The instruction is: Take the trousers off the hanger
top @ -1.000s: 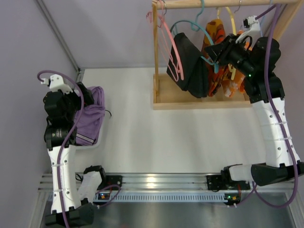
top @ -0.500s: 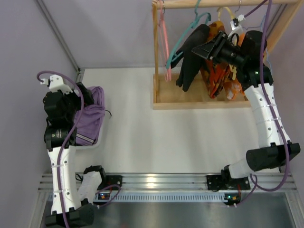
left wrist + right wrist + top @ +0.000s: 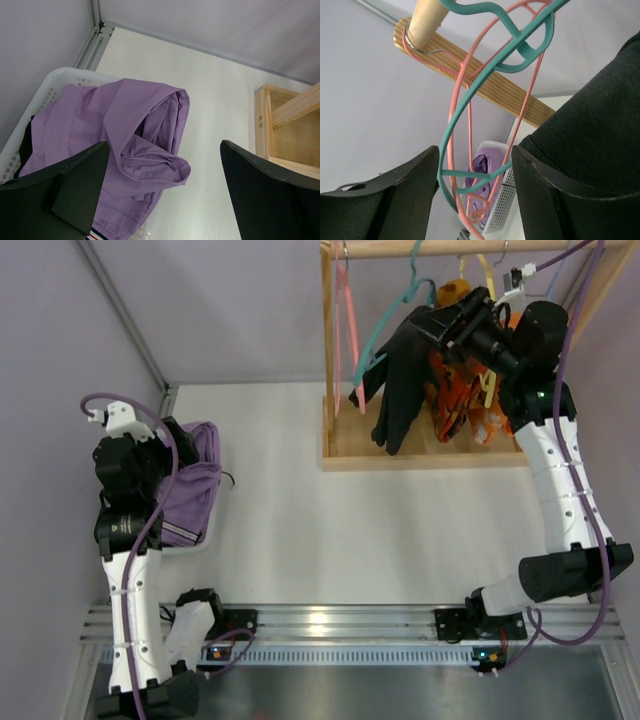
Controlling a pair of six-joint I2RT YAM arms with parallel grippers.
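Overhead camera looks down from behind my bases across the whole table (image 3: 350,530), left wrist stares down close over the white basket (image 3: 54,80), also seen overhead, and right wrist peers up close past the teal hanger (image 3: 470,95) on the wooden rack (image 3: 420,457), shared likewise.

The gripper (image 3: 475,160) holds its two fingers (image 3: 385,200) apart at 6 o'clock. A teal hanger (image 3: 545,27) and a pink hanger (image 3: 529,92) hang from the wooden rod (image 3: 425,20) at 11 o'clock. Black trousers (image 3: 600,130) fill 3 o'clock. Far behind, in the gap, purple cloth (image 3: 482,166) lies in a white basket (image 3: 502,206).
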